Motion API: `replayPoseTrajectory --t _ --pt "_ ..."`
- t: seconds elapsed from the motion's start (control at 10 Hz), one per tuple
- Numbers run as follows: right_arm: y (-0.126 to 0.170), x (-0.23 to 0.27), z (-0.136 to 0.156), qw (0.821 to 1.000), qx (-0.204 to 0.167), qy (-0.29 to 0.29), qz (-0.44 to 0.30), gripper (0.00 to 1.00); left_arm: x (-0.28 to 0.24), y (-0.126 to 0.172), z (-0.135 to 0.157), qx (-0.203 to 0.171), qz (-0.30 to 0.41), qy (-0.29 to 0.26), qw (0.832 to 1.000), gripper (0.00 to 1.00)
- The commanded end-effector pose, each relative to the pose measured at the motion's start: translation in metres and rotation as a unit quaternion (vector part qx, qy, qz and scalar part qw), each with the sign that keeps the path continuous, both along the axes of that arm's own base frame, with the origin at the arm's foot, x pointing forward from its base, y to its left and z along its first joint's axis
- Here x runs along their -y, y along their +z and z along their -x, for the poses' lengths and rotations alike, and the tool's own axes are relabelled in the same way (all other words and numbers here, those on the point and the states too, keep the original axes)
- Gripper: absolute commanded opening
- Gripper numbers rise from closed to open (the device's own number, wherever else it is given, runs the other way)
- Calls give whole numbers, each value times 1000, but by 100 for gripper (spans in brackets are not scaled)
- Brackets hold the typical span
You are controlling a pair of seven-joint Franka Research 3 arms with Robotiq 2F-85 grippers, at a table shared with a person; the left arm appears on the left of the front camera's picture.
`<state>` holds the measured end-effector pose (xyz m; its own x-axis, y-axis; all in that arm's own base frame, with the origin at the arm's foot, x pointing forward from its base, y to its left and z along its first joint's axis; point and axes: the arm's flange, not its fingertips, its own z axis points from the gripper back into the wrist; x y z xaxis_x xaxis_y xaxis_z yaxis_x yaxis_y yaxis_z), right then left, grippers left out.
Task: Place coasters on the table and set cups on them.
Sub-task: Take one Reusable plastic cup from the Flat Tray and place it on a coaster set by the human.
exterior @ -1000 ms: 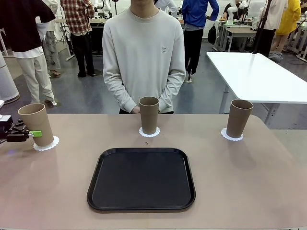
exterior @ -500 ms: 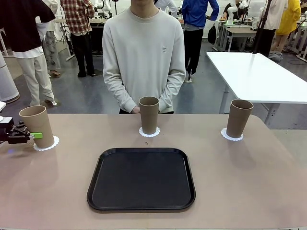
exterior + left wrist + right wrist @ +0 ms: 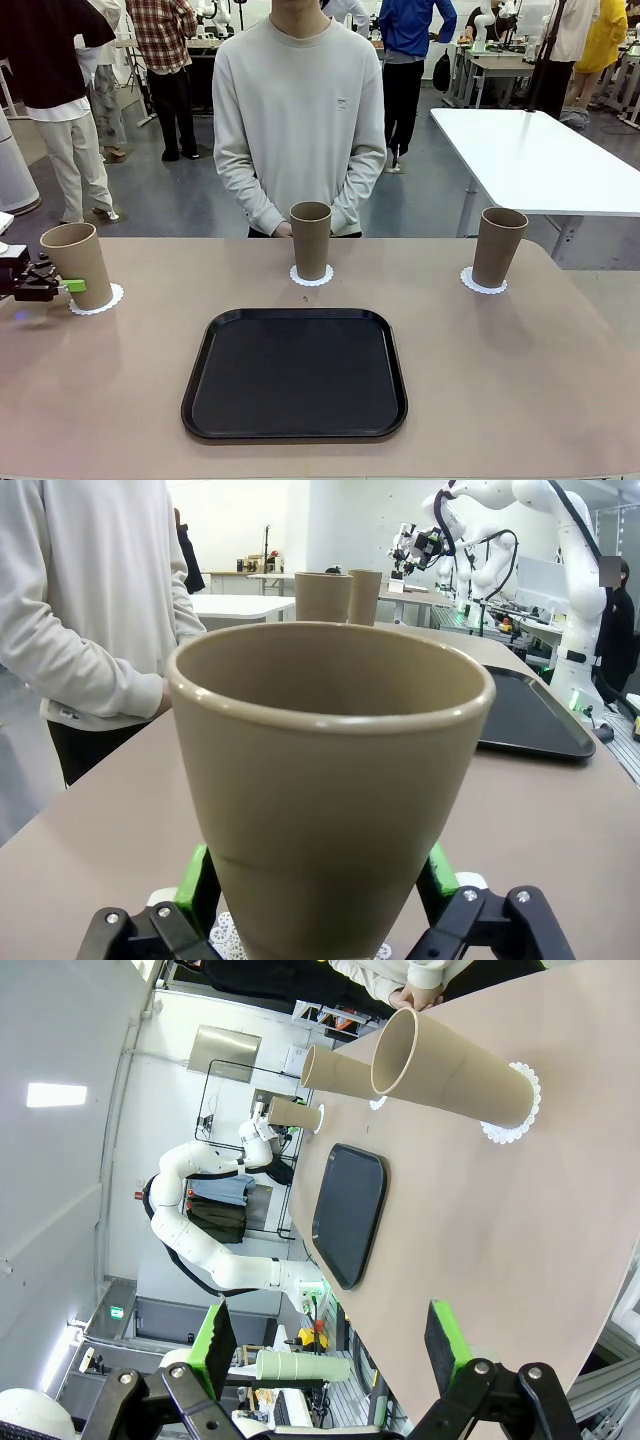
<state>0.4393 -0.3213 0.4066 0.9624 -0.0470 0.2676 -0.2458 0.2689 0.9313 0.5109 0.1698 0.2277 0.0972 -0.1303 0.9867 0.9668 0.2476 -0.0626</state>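
Cup (image 3: 325, 780) between left gripper (image 3: 318, 885) pads, contact unclear, right gripper (image 3: 330, 1340) wide open, empty

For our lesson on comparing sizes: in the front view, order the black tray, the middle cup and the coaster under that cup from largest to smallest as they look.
1. black tray, by far the largest.
2. middle cup.
3. coaster under it, smallest; just its lacy edge shows round the cup's base.
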Motion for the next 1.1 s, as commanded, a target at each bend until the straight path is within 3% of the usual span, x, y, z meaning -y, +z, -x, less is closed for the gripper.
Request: replayPoseTrajectory --t 0.0,1.0 --pt "1 -2 0 1000 3 -5 -1 100 -2 0 1 -2 -2 -18 1000 100" --pt "1 -2 0 1000 3 -5 -1 100 -11 -3 3 -9 -89 -29 996 100"
